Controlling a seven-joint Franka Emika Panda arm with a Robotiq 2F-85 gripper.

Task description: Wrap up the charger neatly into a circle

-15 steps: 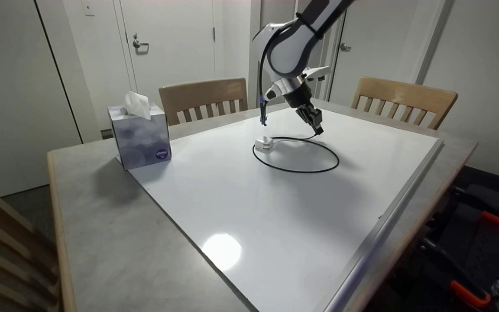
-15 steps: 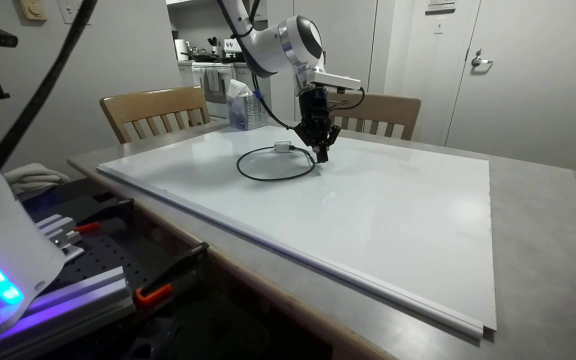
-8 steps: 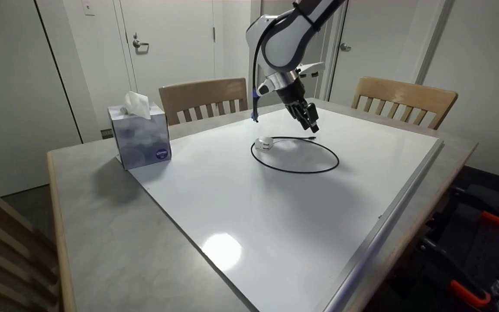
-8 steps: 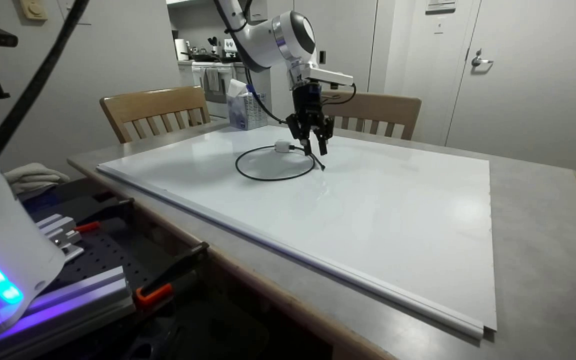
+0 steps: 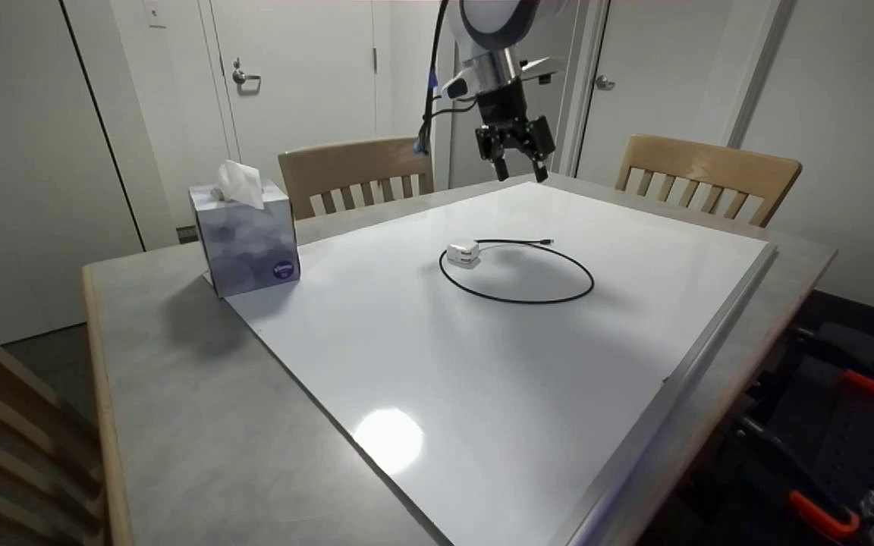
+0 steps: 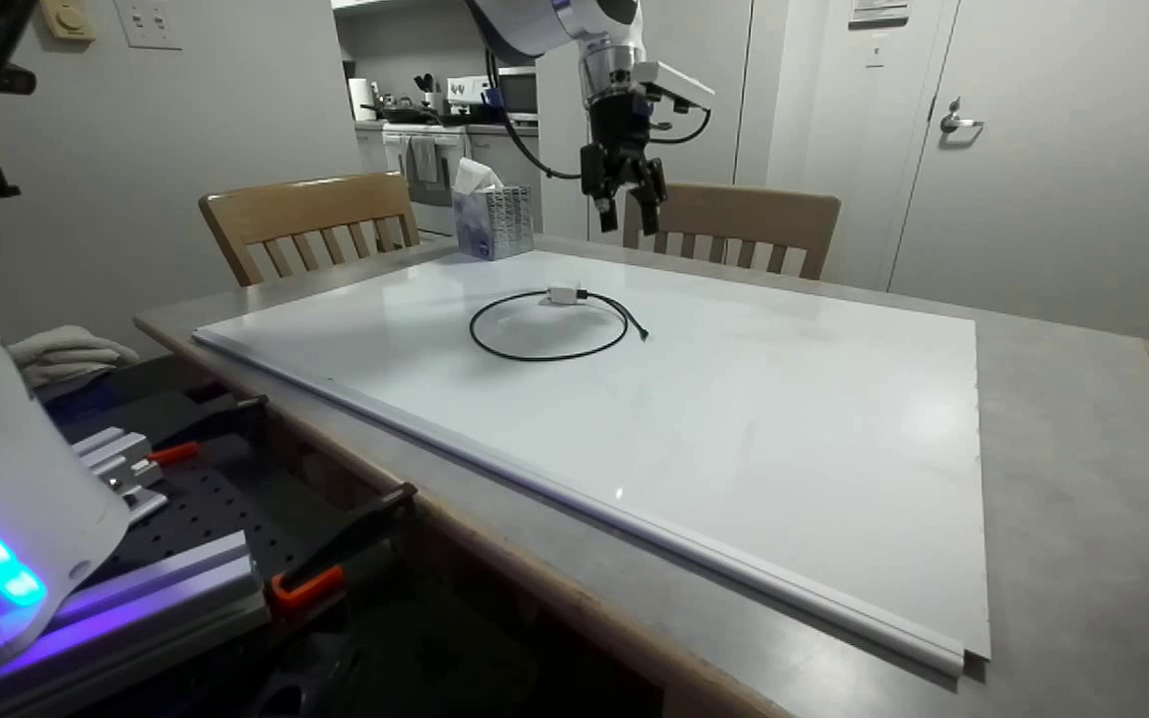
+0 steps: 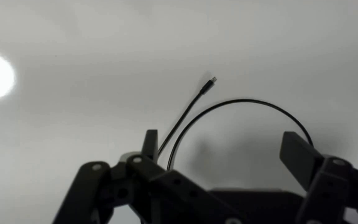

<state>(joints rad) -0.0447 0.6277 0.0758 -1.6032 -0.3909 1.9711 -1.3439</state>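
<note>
On the table (image 5: 179, 409) we have a board (image 5: 482, 364), with a box (image 5: 246, 246) at one corner. Near the board's middle, well in from every edge, the charger (image 7: 244, 100) lies in one loose loop. Our claw (image 6: 628, 221) hangs above it, jaws apart, holding nothing. The block (image 5: 463, 252) stands on the loop's side toward that corner; the tip (image 7: 208, 86) strays outside. We judge coiling is the step in hand, nearly done; the next move likely calls for pinching the tip and laying it along the loop.
</note>
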